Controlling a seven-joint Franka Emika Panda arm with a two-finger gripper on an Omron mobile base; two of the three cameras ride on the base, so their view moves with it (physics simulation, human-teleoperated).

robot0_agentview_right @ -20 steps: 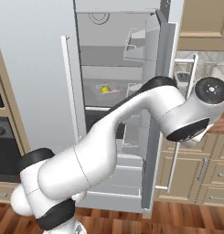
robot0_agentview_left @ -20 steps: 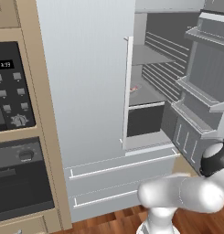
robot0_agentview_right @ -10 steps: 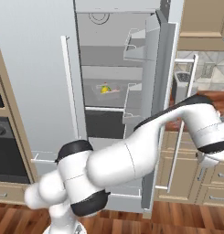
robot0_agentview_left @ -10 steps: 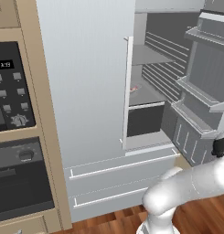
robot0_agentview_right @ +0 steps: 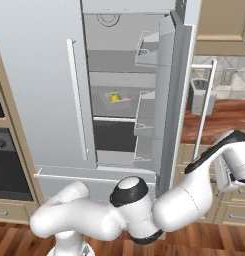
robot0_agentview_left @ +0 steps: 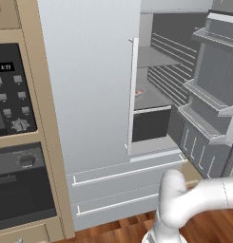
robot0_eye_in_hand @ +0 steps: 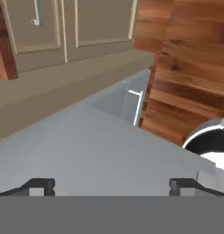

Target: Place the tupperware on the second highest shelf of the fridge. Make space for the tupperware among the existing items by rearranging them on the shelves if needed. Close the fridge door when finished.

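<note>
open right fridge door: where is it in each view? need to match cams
Left base view: the open fridge door fills the right edge, its inner bins facing the camera.
Right base view: it stands edge-on right of centre, bins towards the shelves.
Hand view: the flat grey face across the lower half is probably its outer side.
Shared landmark: the closed door's vertical handle, in both base views.

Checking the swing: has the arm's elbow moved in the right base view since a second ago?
Yes. The elbow has gone right and down, away from the fridge door.
</note>
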